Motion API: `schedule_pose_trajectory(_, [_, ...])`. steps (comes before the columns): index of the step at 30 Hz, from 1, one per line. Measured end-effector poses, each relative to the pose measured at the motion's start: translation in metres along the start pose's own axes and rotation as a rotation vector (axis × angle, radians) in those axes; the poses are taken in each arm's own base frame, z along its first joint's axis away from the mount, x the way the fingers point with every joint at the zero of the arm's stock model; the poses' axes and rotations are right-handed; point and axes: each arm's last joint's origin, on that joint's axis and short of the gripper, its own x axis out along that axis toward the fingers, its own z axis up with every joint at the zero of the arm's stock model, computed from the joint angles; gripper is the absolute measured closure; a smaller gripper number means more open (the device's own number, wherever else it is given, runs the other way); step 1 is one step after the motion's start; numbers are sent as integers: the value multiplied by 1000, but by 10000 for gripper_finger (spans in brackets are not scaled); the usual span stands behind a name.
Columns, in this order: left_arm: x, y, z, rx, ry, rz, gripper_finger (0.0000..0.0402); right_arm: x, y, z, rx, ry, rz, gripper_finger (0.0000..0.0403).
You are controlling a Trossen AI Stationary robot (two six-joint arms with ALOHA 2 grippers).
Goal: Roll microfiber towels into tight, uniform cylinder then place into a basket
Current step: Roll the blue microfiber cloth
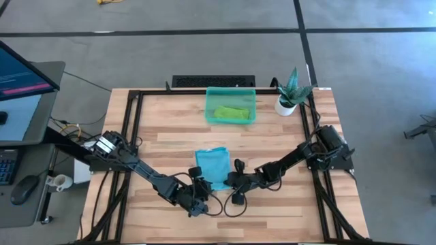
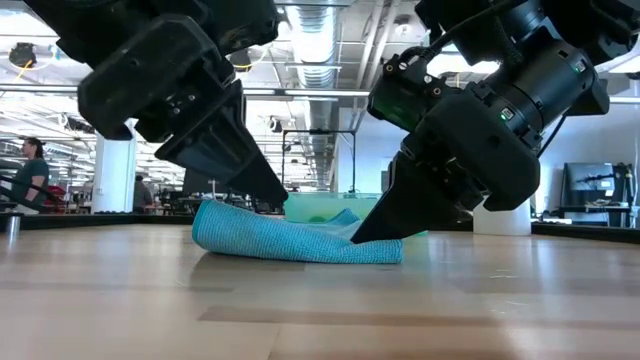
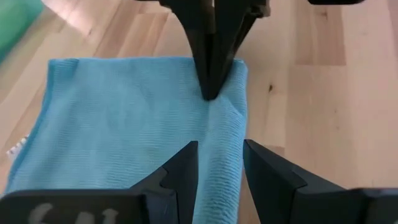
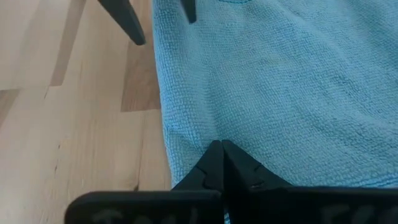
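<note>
Found the turquoise towel (image 1: 212,165) lying folded and flat on the wooden table (image 1: 272,136), near the middle, between the two arms. Saw the left gripper (image 3: 219,163) low over the towel's front edge, fingers (image 3: 180,171) parted partway and straddling a narrow strip of cloth near one side edge; could not tell whether gripping or merely resting there. Met the right gripper (image 4: 220,152) from the opposite side, fingers pinched fully together, tips pressed on the towel's edge with a fold of cloth nipped between them. From table height, noted both grippers angled down towards the towel, the cloth lying as a low blue mound with its near edge slightly rumpled. Spotted a small white tag (image 3: 15,148) at one edge of the towel. Farther back on the table, well apart from the arms, saw the teal basket (image 1: 231,105) with the lime green towel (image 1: 231,112) lying inside, bundled. Just beside the basket, a small white pot with a green plant (image 1: 291,92)
</note>
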Motion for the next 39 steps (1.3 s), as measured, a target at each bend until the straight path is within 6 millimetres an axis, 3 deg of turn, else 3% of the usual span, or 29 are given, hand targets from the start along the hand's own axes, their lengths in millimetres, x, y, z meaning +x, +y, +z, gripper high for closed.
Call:
schedule_pose_trajectory(14, [-1, 8, -15, -106, 132, 65, 282, 0, 0, 0, 0, 1, 0, 386])
schedule_pose_trajectory(29, [-3, 2, -19, -119, 279, -116, 282, 0, 0, 0, 0, 1, 0, 389])
schedule_pose_trajectory(39, [-21, -12, 2, 23, -39, 148, 292, 0, 0, 0, 0, 1, 0, 386])
